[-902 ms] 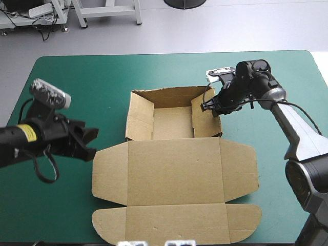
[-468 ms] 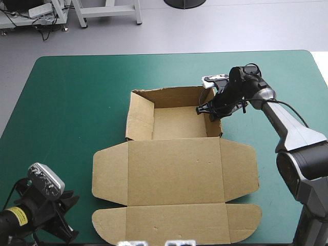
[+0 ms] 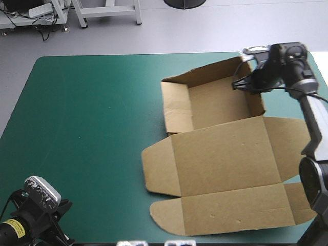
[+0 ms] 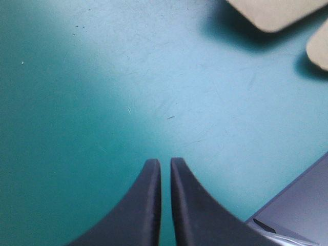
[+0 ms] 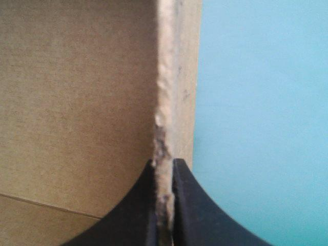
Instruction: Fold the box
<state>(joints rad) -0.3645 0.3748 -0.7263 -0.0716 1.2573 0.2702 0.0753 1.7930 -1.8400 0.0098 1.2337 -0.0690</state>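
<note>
We see the box (image 3: 225,154) plain brown all over, its crease lines a shade darker. Close up, its cut edge (image 5: 165,102) shows paler, a rough whitish-tan strip. The cover (image 3: 92,118) is an even teal-green, with faint fine scratches near the left gripper (image 4: 165,163). That gripper and the right gripper (image 5: 164,163) are plain black. A small yellow label (image 3: 10,229) marks the left arm.
</note>
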